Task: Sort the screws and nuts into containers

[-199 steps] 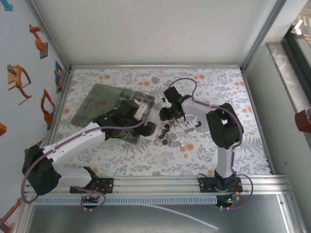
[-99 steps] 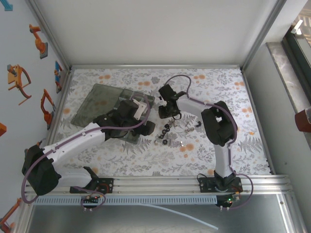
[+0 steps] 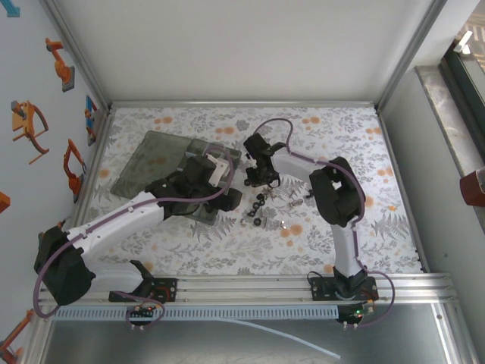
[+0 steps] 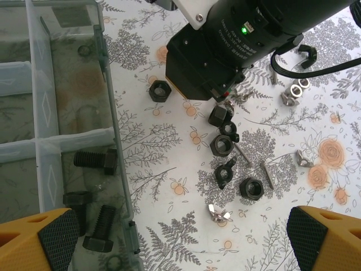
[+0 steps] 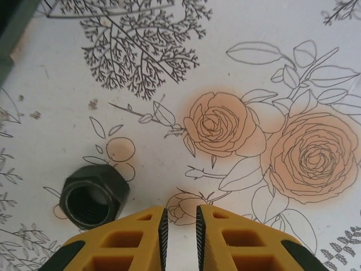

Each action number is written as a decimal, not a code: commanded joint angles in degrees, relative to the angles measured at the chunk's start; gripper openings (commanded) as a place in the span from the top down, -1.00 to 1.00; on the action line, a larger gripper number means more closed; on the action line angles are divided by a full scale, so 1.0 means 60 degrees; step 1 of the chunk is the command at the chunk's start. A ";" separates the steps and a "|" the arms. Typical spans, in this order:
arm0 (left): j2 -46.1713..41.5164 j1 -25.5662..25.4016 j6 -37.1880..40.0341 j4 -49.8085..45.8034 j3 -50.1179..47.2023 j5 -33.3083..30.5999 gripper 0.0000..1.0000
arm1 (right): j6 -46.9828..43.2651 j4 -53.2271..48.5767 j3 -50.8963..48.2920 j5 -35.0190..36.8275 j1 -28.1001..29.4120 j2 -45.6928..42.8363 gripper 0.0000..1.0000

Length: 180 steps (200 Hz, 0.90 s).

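Observation:
A loose heap of black nuts [image 4: 221,145] and slim silvery screws [image 4: 267,175] lies on the flowered cloth, also seen from above as a dark cluster [image 3: 259,208]. One black hex nut [image 5: 93,196] sits just left of my right gripper [image 5: 180,210], outside its fingers. Those jaws stand a narrow gap apart with only cloth between them. My left gripper [image 4: 180,237] hovers wide open over the cloth beside the containers [image 4: 42,113]. The near compartment holds three black screws [image 4: 96,161].
A lone black nut [image 4: 159,90] lies by the box wall, below the right wrist body [image 4: 225,51]. A silvery wing nut [image 4: 220,213] and more silvery pieces [image 4: 293,93] lie around. The box's flat lid [image 3: 148,159] spreads to the back left.
My right gripper's jaws have narrowed. The left arm has stayed still and open.

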 commanded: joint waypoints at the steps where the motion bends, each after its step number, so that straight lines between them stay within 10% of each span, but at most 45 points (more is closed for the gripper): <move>1: -0.0134 0.0046 0.0091 0.0175 -0.0061 -0.0048 -0.95 | -0.0123 -0.0390 0.0178 0.0130 0.0083 0.0153 0.59; 180: -0.0249 0.0075 0.0031 0.0128 -0.0211 -0.0163 -0.95 | -0.0022 0.1508 -0.0388 -0.0780 0.0480 -0.0713 0.03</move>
